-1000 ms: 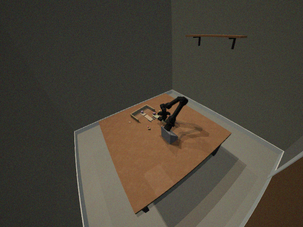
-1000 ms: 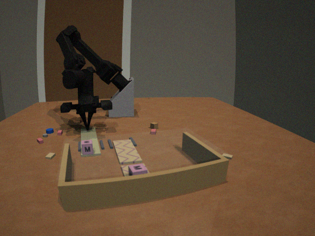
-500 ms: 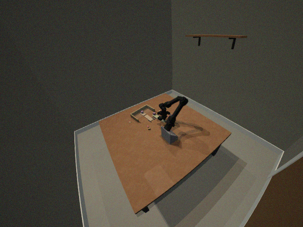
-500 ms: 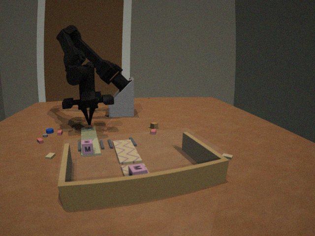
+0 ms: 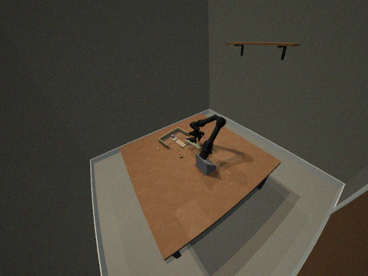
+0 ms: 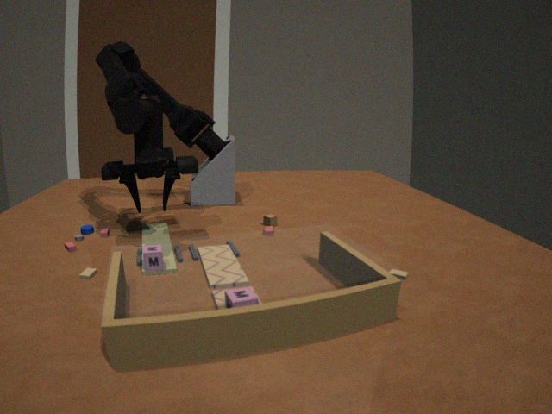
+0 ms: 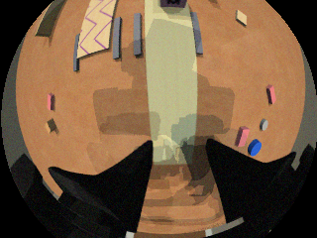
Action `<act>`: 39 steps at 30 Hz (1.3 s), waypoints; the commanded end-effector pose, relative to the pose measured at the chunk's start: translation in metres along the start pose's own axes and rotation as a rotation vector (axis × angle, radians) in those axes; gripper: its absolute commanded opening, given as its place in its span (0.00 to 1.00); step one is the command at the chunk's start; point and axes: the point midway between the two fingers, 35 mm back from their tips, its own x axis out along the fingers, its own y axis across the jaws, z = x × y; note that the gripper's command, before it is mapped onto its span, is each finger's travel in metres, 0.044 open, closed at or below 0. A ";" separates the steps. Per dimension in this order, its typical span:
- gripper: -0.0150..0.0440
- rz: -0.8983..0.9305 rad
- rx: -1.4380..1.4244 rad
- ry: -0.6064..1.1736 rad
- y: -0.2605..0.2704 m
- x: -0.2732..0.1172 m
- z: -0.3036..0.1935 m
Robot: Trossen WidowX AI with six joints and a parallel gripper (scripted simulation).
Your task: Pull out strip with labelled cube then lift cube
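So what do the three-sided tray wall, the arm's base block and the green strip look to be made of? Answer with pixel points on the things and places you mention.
The three-sided tray wall (image 5: 164,145) (image 6: 258,327): probably matt wood or painted board, from its even tan, shineless faces. The base block (image 5: 204,165) (image 6: 216,182): matt grey plastic or painted metal; the smooth, plain sides fit either. The green strip (image 5: 194,144) (image 6: 159,238) (image 7: 170,74): perhaps card or thin plastic, flat and pale.

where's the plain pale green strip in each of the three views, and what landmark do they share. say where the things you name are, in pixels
Top: the plain pale green strip (image 5: 195,144) (image 6: 159,238) (image 7: 171,84) is right of centre, just below the middle, partly behind the gripper (image 5: 196,142) (image 6: 152,211) (image 7: 179,142).
Exterior: left of centre, below the open gripper.
Wrist: centre, running from the top edge down towards the fingertips.
Shared landmark: the zigzag-patterned cream strip (image 5: 180,143) (image 6: 222,266) (image 7: 97,27).
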 end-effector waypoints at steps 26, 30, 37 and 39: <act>1.00 -0.003 0.004 -0.001 -0.005 -0.016 0.119; 1.00 -0.003 0.005 -0.002 -0.006 -0.017 0.136; 1.00 -0.003 0.006 -0.003 -0.003 -0.019 0.165; 0.96 -0.003 0.006 -0.003 -0.003 -0.019 0.167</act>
